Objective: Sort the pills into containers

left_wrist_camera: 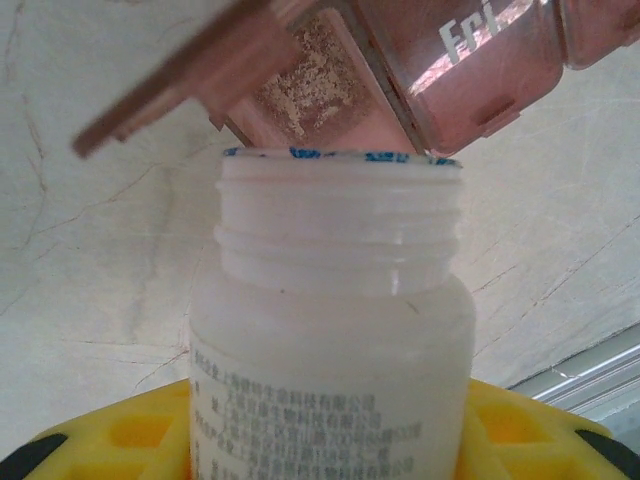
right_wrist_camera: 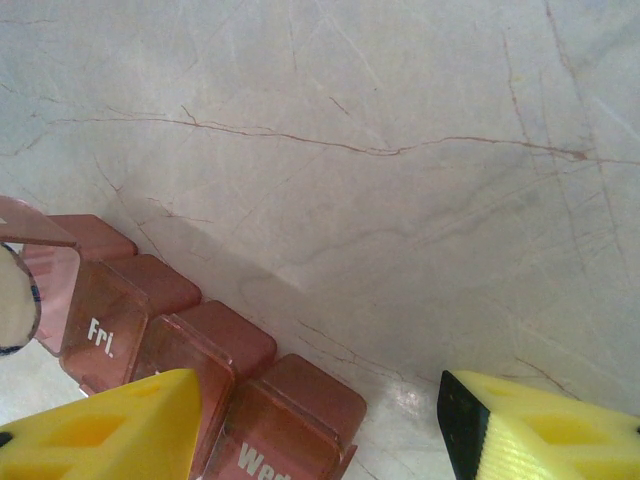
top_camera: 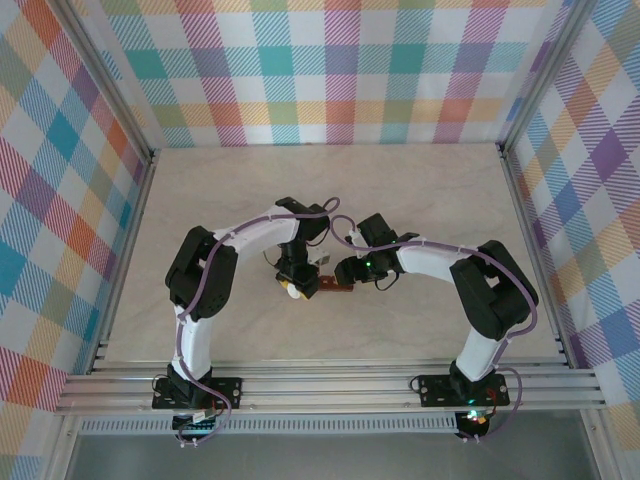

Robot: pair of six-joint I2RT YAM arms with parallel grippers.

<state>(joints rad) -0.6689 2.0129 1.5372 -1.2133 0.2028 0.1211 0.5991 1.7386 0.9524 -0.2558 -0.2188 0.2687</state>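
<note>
My left gripper [left_wrist_camera: 330, 440] is shut on a small white bottle [left_wrist_camera: 335, 300], whose uncapped mouth lies right against the containers [left_wrist_camera: 470, 70]. The containers form a red-brown strip of lidded compartments. One lid [left_wrist_camera: 190, 75] stands open, and that compartment shows pale dusty residue. No pills can be seen. In the top view the bottle [top_camera: 295, 292] lies just left of the strip [top_camera: 331, 288], in the grip of the left gripper [top_camera: 293, 272]. My right gripper [right_wrist_camera: 318, 400] is open over the strip's "Wed" end [right_wrist_camera: 300, 400]. Its left finger [right_wrist_camera: 110, 430] is at the strip and its right finger [right_wrist_camera: 540, 430] stands well clear.
The marble-patterned tabletop [top_camera: 330, 190] runs bare behind the arms. Checked walls [top_camera: 60, 200] close in the left, back and right sides. An aluminium rail [top_camera: 330, 385] runs along the near edge by the arm bases.
</note>
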